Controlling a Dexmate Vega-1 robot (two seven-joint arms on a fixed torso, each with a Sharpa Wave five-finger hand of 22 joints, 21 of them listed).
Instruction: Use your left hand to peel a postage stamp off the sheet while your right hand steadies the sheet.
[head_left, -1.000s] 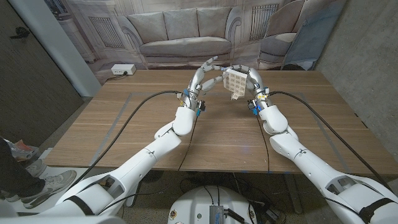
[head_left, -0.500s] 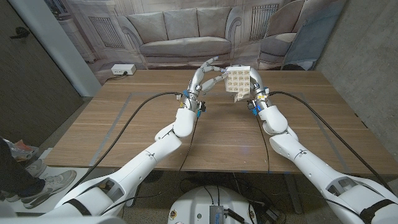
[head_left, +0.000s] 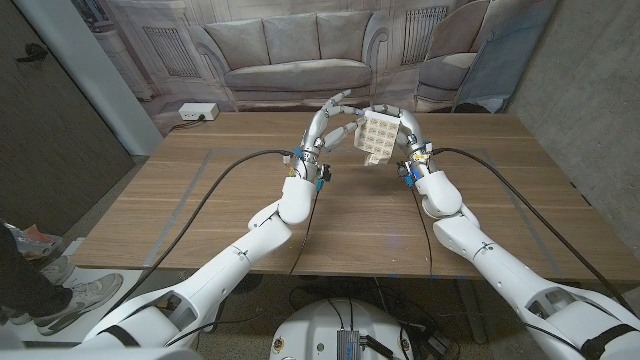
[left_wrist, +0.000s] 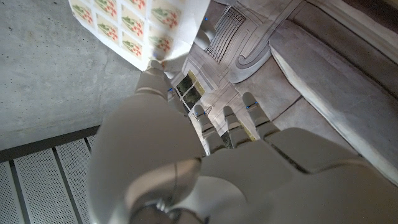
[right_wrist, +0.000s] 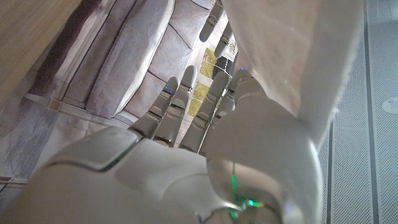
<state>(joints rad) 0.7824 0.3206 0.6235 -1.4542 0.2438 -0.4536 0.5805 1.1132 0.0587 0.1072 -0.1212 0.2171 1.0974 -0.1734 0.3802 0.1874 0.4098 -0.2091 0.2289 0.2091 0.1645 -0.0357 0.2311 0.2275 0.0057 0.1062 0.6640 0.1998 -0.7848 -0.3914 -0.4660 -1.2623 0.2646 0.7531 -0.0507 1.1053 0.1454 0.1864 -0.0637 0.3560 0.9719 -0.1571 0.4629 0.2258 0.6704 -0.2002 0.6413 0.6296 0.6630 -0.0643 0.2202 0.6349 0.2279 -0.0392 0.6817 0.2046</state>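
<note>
The stamp sheet (head_left: 379, 137), a pale grid of small stamps printed in red and green, hangs tilted in the air above the tabletop's (head_left: 200, 210) twelve o'clock edge.

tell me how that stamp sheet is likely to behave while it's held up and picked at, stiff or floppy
Probably floppy: the stamp sheet is thin paper, held off the table by the right hand. Likely very light. Its free corner would probably bend when the left hand picks at it, so firm support matters.

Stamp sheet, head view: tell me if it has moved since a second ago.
Yes. The stamp sheet, held up in the right hand, sits slightly lower against the sofa backdrop than a second ago, and lower than half a second ago; its tilt changed too.
</note>
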